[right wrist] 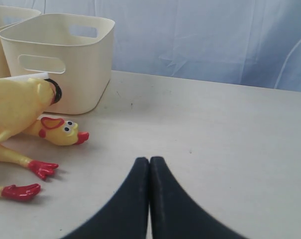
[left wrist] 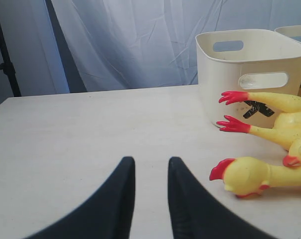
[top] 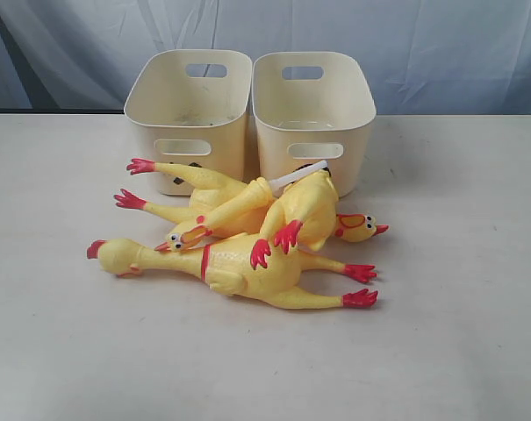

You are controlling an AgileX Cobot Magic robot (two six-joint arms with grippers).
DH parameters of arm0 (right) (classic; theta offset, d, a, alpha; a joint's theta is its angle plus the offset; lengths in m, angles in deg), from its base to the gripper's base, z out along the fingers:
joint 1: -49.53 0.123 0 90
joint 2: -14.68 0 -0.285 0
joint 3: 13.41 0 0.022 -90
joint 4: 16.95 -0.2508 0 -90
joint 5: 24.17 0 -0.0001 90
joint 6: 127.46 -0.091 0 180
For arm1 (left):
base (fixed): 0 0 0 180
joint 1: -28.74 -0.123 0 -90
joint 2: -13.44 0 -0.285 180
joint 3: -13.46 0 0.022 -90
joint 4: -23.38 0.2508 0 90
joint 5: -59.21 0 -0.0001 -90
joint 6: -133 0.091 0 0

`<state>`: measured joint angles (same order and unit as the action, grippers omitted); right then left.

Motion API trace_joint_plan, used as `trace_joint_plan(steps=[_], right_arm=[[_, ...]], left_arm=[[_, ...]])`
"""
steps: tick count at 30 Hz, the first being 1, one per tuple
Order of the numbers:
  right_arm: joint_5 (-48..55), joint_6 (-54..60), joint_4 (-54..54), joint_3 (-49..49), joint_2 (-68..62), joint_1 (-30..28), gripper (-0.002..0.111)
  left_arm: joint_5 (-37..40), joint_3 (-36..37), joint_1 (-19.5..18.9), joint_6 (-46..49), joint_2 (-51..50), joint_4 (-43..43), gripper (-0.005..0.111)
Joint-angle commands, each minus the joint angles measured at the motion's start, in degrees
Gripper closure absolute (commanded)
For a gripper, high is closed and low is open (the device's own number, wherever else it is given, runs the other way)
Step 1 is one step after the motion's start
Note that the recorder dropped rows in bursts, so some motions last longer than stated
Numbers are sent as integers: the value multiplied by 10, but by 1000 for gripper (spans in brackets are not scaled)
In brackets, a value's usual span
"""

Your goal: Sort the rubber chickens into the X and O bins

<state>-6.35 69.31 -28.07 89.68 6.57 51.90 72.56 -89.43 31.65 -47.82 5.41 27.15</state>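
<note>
Rubber chickens (top: 247, 263) piled on table (top: 72, 351) just before X and O bins (top: 147, 92), none binned yet; sorting not begun, all left. Left gripper (left wrist: 151, 167) slightly parted, empty; right gripper (right wrist: 150, 164) fingers pressed together, empty, both clear of pile

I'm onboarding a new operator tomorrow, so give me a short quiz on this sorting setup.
1. True or false: a chicken already lies inside a bin.
2. Which hand is open? A. left B. right C. both
3. Fill in: in the exterior view, the X bin stands ___ of the O bin.
Key: 1 false, the rubber chickens lie on the table; 2 A, left hand open, right hand shut; 3 left.
</note>
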Motion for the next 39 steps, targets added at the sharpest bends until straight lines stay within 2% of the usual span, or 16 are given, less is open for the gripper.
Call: trace_joint_plan(steps=[1, 4, 9, 15, 19, 23, 26, 29, 34, 39], right_arm=[[-4, -1, -3, -3, 3, -3, 109], [-4, -1, -3, -3, 3, -3, 109], [-4, -1, -3, -3, 3, -3, 109], [-4, -1, -3, -3, 3, -3, 109], [-4, -1, -3, -3, 3, -3, 109], [-4, -1, -3, -3, 3, -3, 109], [-4, -1, -3, -3, 3, -3, 109], [-4, -1, -3, -3, 3, -3, 109], [-4, -1, -3, -3, 3, -3, 109], [-4, -1, -3, -3, 3, -3, 109]], left_arm=[[1, 1, 0, -1, 2, 1, 83], [-29, 1, 0, -1, 2, 1, 83], [-122, 1, 0, -1, 2, -1, 83], [-159, 1, 0, -4, 2, -7, 83], [-159, -1, 0, -4, 2, -43, 83], [-133, -34, 0, -6, -6, -74, 83], [-138, -47, 0, -6, -43, -133, 83], [-117, -72, 0, -6, -89, -154, 83], [-36, -174, 0, -5, -228, -159, 83], [12, -241, 0, 32, -312, -161, 83]])
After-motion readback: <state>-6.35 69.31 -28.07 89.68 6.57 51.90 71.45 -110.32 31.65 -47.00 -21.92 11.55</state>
